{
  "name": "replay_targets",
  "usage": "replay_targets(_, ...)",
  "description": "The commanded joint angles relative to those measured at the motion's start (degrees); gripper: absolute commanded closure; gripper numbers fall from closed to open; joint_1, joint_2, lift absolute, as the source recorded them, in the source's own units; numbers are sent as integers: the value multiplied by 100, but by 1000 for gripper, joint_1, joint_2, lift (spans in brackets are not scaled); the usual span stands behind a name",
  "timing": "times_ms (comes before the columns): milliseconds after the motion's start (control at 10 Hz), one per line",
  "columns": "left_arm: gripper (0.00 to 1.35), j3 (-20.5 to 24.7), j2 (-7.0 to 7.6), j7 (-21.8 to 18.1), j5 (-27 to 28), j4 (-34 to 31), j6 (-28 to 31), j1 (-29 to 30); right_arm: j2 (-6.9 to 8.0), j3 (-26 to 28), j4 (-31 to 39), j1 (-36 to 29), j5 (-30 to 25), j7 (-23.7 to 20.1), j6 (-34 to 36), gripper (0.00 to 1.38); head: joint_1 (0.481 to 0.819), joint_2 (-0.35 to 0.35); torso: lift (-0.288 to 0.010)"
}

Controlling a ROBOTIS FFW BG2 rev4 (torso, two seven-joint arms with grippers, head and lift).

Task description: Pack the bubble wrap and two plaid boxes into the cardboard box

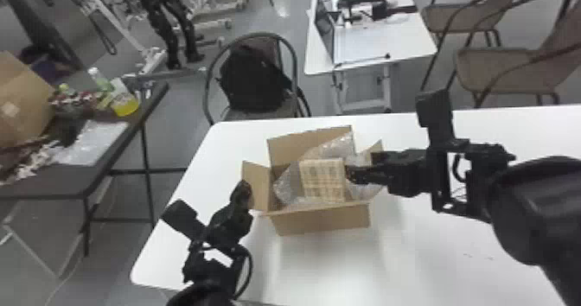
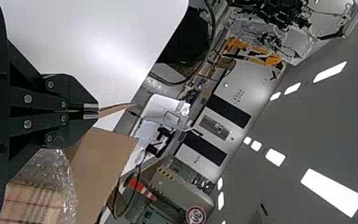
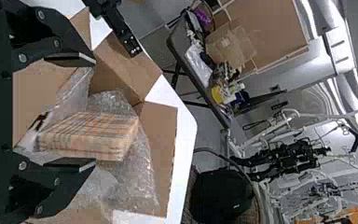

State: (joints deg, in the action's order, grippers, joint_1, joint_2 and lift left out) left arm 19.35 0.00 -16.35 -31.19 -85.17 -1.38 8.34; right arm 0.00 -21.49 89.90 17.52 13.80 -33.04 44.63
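Left gripper [image 2: 97, 111] is pinching the flap [image 1: 259, 184], prolly to hold it clear, while right gripper [image 3: 94, 111] is wide open beside the plaid box [image 1: 323, 180], bubble wrap [image 1: 285, 190] cushioning it.

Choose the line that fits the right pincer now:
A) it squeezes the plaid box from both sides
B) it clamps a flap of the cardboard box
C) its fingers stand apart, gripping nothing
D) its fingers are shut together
C: the right pincer has its fingers wide apart, with a clear gap between one finger and the plaid box.

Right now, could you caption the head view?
Plaid box and bubble wrap in open cardboard box, left pincer gripping its flap.
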Motion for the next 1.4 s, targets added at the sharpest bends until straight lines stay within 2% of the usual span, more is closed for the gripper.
replay_targets(0,1210,16,-15,0,-10,0,-11,1,5,277,467,-232,-677,52,-7,91,695,350,-50)
replay_targets(100,1210,25,-15,0,-27,0,-29,9,0,505,942,-601,-1310,255,-227,117,695,350,-50)
replay_targets(300,1210,78,-15,0,-62,-9,-55,53,-273,1076,1961,-1831,-2250,1037,-631,119,695,350,-50)
replay_targets(400,1210,122,-15,0,-80,-18,-82,106,-413,1375,2251,-2455,-2294,1292,-939,119,695,349,-50)
replay_targets(500,1210,157,-15,0,-115,-26,-117,141,-501,1639,2515,-3000,-2303,1494,-1009,119,695,303,-50)
replay_targets(700,1210,192,-15,-9,-194,-35,-178,185,-492,1973,2911,-3774,-2277,2162,-1009,119,695,241,-50)
replay_targets(800,1210,183,-15,-17,-203,-26,-178,194,-431,2140,2954,-3941,-2241,2338,-1009,119,695,219,-50)
replay_targets(1000,1210,157,-15,-17,-221,-26,-178,203,-317,2456,2629,-3809,-2224,2382,-1009,121,695,192,-50)
replay_targets(1100,1210,130,-15,-17,-229,-26,-161,203,-343,2509,2295,-3589,-2171,2382,-1009,119,695,171,-50)
replay_targets(1300,1210,104,-15,-17,-212,-26,-117,194,-492,2491,1390,-3018,-1872,2364,-1220,121,695,142,-50)
